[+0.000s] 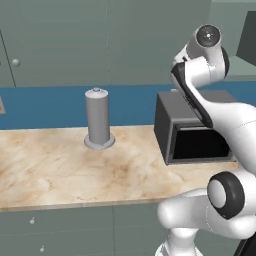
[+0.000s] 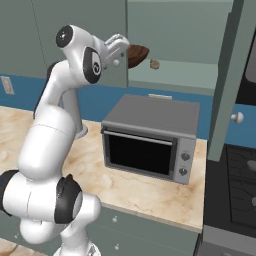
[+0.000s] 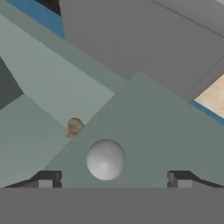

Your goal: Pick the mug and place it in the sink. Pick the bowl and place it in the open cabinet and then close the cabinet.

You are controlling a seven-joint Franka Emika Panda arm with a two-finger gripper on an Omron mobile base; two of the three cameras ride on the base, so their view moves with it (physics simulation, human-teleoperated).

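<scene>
- The gripper [image 3: 112, 181] was spread wide, holding nothing.
- The cabinet door's knob [image 3: 105, 159] sat just ahead, centred between the fingers.
- The bowl [image 2: 137, 54] lay beside the hand, at the open cabinet [image 2: 175, 75].

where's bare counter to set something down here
The marble counter is free left of and in front of the grey canister, and between canister and microwave. A bare strip runs in front of the microwave. It is crowded at the open cabinet, where the bowl and arm are.
</scene>
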